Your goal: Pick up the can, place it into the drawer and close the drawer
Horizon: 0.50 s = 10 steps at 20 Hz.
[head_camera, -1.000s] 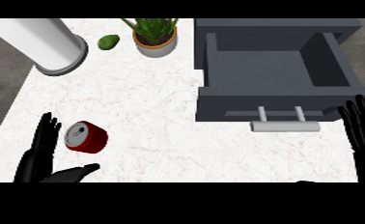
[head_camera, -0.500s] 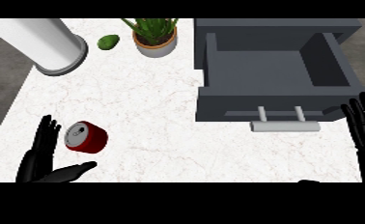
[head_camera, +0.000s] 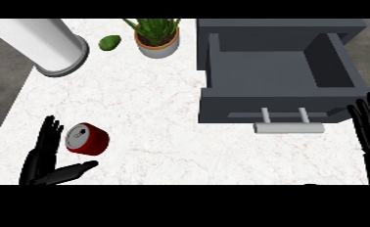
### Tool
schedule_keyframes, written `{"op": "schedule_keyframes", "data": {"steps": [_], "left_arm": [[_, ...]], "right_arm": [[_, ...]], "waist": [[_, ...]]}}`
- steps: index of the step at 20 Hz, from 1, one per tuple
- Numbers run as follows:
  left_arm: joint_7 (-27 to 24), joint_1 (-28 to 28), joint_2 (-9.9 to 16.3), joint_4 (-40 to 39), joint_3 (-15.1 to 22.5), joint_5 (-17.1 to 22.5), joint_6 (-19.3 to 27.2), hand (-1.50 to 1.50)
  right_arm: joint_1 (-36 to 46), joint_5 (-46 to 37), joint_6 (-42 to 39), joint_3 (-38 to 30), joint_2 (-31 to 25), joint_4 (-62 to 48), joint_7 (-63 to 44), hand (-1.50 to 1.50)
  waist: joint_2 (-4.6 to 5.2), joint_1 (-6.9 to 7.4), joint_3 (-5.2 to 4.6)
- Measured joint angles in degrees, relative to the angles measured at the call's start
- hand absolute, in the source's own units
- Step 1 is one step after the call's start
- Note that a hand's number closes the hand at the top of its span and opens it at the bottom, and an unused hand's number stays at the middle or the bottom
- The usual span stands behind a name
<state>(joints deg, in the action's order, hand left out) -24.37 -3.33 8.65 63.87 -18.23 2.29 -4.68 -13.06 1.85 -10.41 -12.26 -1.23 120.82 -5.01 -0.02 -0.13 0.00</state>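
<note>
A red can with a silver top stands upright on the white marble counter at the lower left. My left hand is open just left of it, fingers straight up beside the can and thumb stretched out below it. The dark grey drawer stands pulled open at the right, its inside bare, with a silver handle at its front. At the right edge, only the straight fingers of my right hand show, just right of the drawer front.
A big white cylinder stands at the back left. A small green avocado and a potted plant sit at the back middle, left of the drawer.
My left hand has crept slightly nearer the can. The can, the drawer and the right hand have stayed put.
</note>
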Motion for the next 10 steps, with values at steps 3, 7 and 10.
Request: {"op": "schedule_keyframes", "data": {"steps": [3,7,10], "left_arm": [[-0.83,1.28,-0.07,-2.41,0.56,-0.46,0.96,-1.5],[-0.47,2.75,-0.13,-3.31,1.11,-0.2,1.9,-1.5],[-0.7,4.82,-0.26,-5.35,1.41,-0.1,2.91,-1.5]], "right_arm": [[0.58,0.16,-0.13,-0.35,-0.19,-0.33,-0.53,-1.5],[-0.46,0.4,-0.25,-0.38,-0.08,-0.01,0.21,-1.5],[-0.79,0.13,-0.54,-0.32,0.24,-0.15,0.81,-1.5]], "waist": [[0.0,0.0,0.0],[0.0,-0.01,0.0],[0.0,-0.03,0.0]]}}
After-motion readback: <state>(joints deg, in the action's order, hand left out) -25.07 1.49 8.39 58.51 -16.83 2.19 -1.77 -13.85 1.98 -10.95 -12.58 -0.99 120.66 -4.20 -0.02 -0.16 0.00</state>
